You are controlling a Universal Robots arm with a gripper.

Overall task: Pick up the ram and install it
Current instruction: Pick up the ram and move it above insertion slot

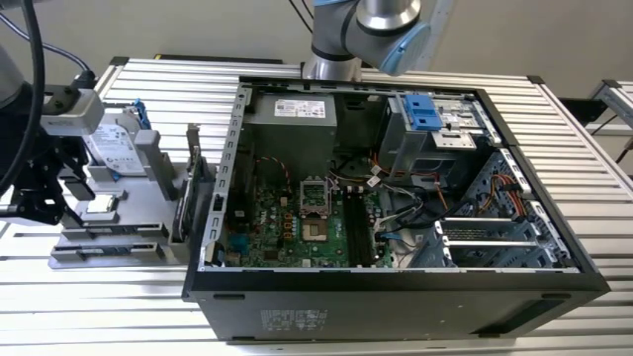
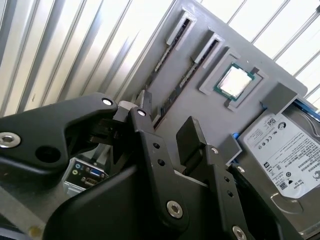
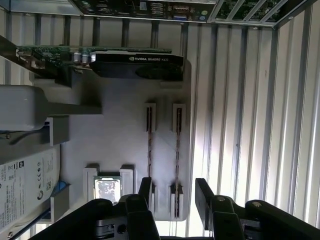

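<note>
I see my black two-fingered claw spread wide, empty; the long, thin dark ram stick lies just below, between its fingers.

Lighting: bright, overhead; strong glare on table in both wrist views; jaws dark against it; computer case interior shadowed

On my exterior feed, a black open computer tower case lies on its side on the ribbed silver metal table, with its green motherboard facing up. Just beside it, on the exterior view's left, I see a flat grey plastic holder tray. It carries a silver-labelled rectangular hard drive, a small square metal-topped processor chip and a black-shrouded graphics card.
</note>
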